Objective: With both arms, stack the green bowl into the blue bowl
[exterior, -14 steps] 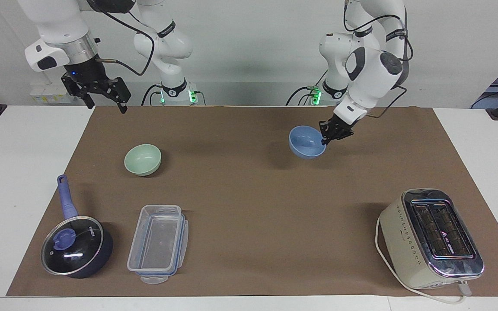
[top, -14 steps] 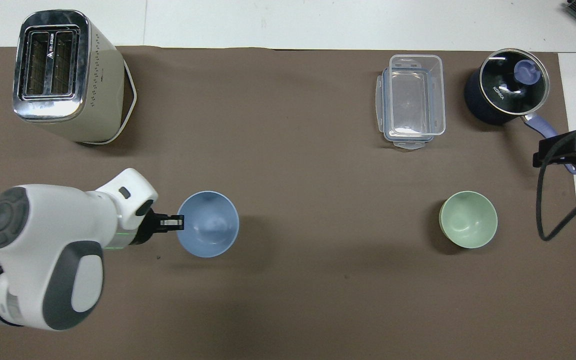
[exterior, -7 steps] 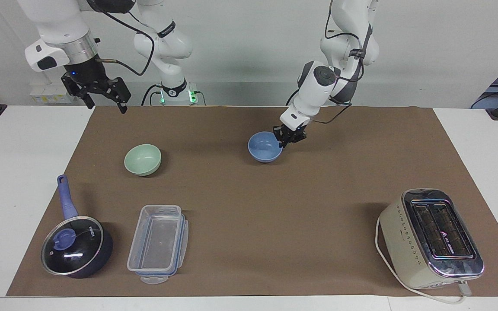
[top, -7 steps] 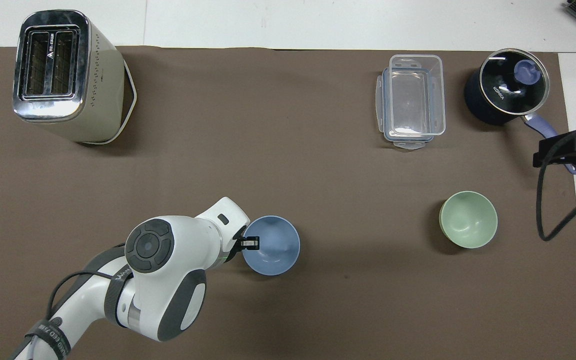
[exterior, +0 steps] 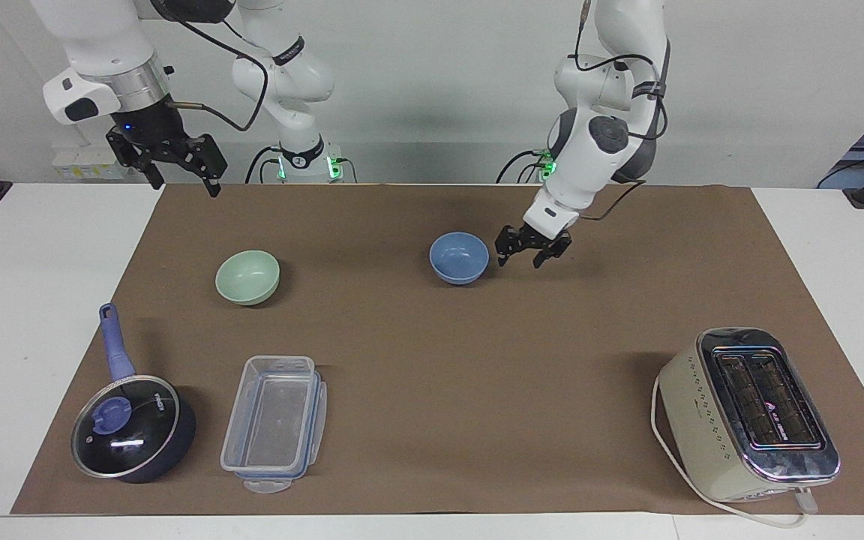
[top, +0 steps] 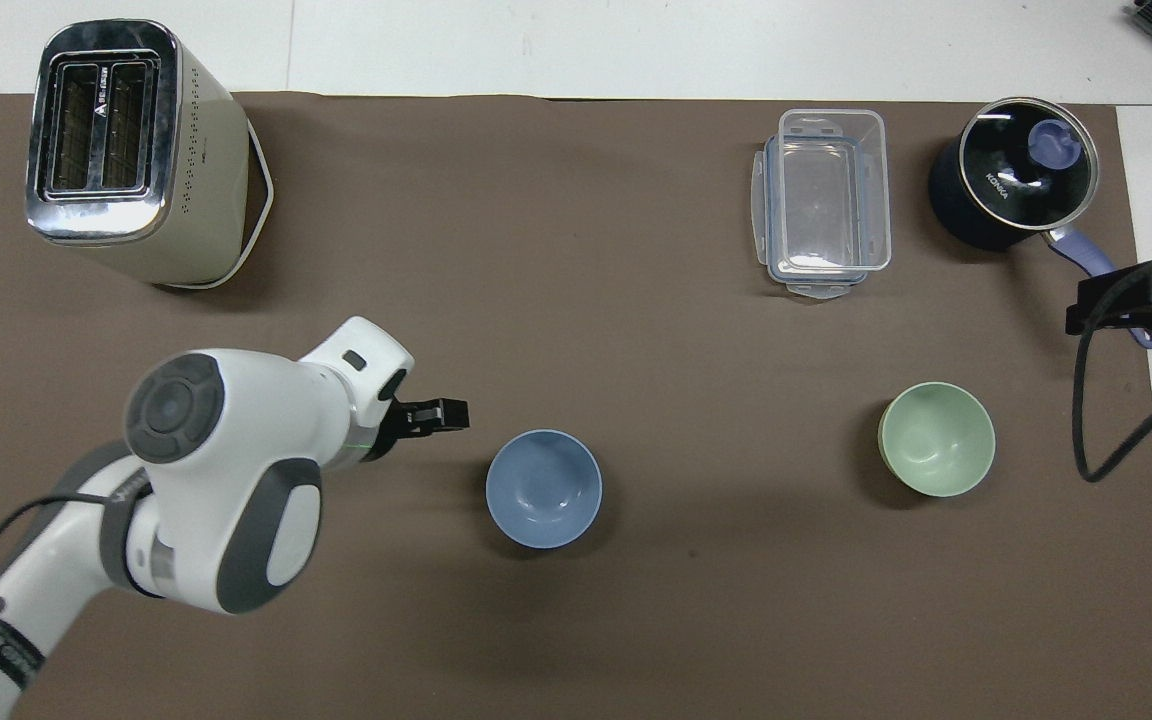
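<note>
I see a white table [exterior: 42,247] with a brown mat [exterior: 432,360] on it. On the mat sit a blue bowl [exterior: 459,257], green bowl [exterior: 247,277], pot [exterior: 132,427], clear box [exterior: 274,424] and toaster [exterior: 747,412]. From the blue bowl in the overhead view, the green bowl is at three o'clock.

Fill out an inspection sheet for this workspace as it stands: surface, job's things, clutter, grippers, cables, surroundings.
Surface: brown mat on a white table.
Job's things: blue bowl upright mid-mat, empty; green bowl upright toward the right arm's end, not stacked.
Clutter: toaster, clear container, lidded pot.
Grippers: left gripper open beside the blue bowl, apart from it; right gripper open, raised, waiting.
Cables: toaster cord loops round its base.
Surroundings: white wall.
</note>
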You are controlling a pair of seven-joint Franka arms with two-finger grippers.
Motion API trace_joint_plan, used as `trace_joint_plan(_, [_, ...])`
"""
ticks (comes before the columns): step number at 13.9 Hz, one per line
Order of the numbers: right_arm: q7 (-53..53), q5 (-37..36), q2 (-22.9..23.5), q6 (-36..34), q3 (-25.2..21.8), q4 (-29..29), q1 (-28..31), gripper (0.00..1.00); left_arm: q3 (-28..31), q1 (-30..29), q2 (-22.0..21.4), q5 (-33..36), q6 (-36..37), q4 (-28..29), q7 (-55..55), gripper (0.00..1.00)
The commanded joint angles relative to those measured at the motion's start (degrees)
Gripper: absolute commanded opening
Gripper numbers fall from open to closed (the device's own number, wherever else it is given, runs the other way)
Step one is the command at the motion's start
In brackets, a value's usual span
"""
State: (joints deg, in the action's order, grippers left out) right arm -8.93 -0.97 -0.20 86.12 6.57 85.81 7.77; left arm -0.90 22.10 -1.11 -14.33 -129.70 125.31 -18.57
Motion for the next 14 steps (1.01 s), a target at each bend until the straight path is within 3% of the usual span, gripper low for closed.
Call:
trace_joint_plan(1, [-0.6,1.2,-1.0,1.2,0.2,1.4,0.5,1.00,-0.3,-5.3,1.8,4.3,8.0,-7.9,0.6,1.00])
trace_joint_plan(8, [-0.6,1.2,-1.0,1.2,0.2,1.4,0.5,1.00,-0.2,-18.8,0.3,9.4,29.7,-21.8,20.6,1.00])
trace_joint_plan(14, [-0.6,1.2,-1.0,1.2,0.2,1.4,0.5,1.00,-0.1,-20.5,0.7,14.7,42.6,-35.4,21.8,1.00])
